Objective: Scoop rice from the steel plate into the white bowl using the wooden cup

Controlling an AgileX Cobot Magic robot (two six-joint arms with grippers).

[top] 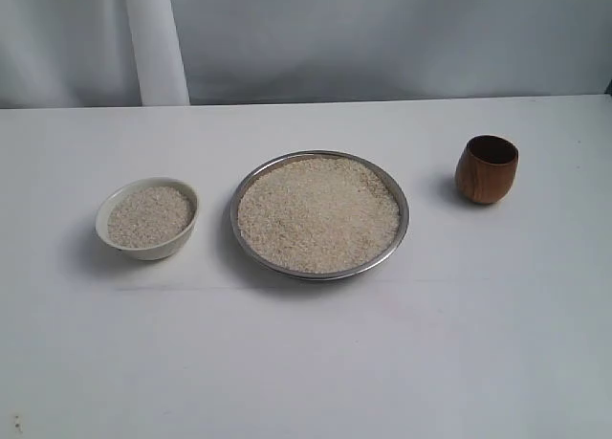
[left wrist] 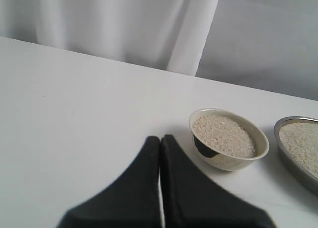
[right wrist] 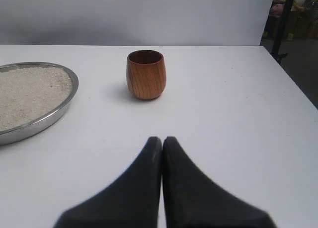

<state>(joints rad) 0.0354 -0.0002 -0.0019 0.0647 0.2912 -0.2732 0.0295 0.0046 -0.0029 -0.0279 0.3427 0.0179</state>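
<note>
- wooden cup (right wrist: 145, 74): upright on the white table (top: 306, 362), mouth up, inside dark. It stands alone, to the right of the steel plate in the exterior view and well apart from it.
- right gripper (right wrist: 162, 138): black fingers (right wrist: 139, 188) pressed together with only a hairline seam between them, holding nothing. The cup sits ahead of the tips, roughly in line with them, with bare table between and no contact.
- steel plate (top: 320, 274): mid-table, between cup and bowl. Rice (top: 318, 214) is spread in a low, even heap almost out to the rim.
- white bowl (top: 143, 252): left of the plate, close but not touching, and also filled with rice to a little below its rim.
- left gripper (left wrist: 160, 137): fingers likewise closed tip to tip, empty. The bowl is near the tips but off to one side and clear of them, with the plate's edge just beyond it.
- pale curtain (top: 153, 37) hangs behind the table's far edge.
</note>
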